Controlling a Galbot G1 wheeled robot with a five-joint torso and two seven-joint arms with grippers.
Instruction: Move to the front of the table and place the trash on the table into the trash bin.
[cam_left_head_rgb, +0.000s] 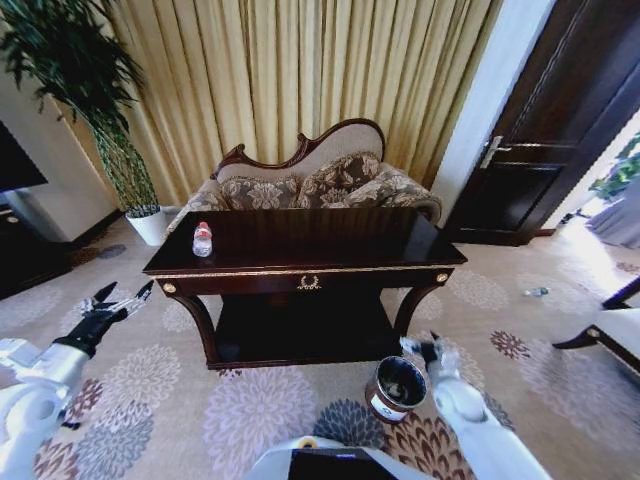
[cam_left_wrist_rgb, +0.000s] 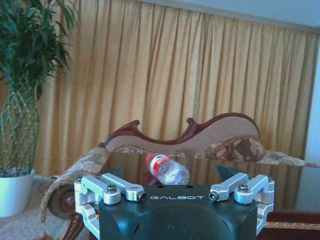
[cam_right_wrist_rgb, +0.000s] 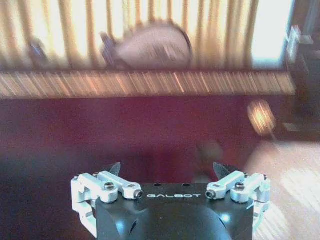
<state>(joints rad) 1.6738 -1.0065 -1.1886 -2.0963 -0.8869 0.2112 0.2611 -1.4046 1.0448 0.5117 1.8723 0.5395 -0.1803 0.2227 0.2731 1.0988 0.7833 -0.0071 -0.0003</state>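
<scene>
- A curtained room was shown, the table (cam_left_head_rgb: 300, 245) faced.
- The bottle (cam_left_head_rgb: 202, 239) was left on it, the trash bin (cam_left_head_rgb: 395, 389) unfilled.
- The left hand (cam_left_head_rgb: 118, 302) and the right hand (cam_left_head_rgb: 425, 347) were held wide, empty.

Bottle lying (cam_left_head_rgb: 202, 240) on table (cam_left_head_rgb: 330, 240)

We see a bright head view, daylight flooding in at the right edge and washing out the floor there. The table (cam_left_head_rgb: 330, 235) top is glossy and mirrors the sofa (cam_left_head_rgb: 310, 180); shadow fills its lower shelf. Straight lines bow toward the frame edges. The left wrist view is soft but readable, the curtains (cam_left_wrist_rgb: 200, 80) glowing. The right wrist view is smeared with motion blur, its upper part overexposed.
</scene>
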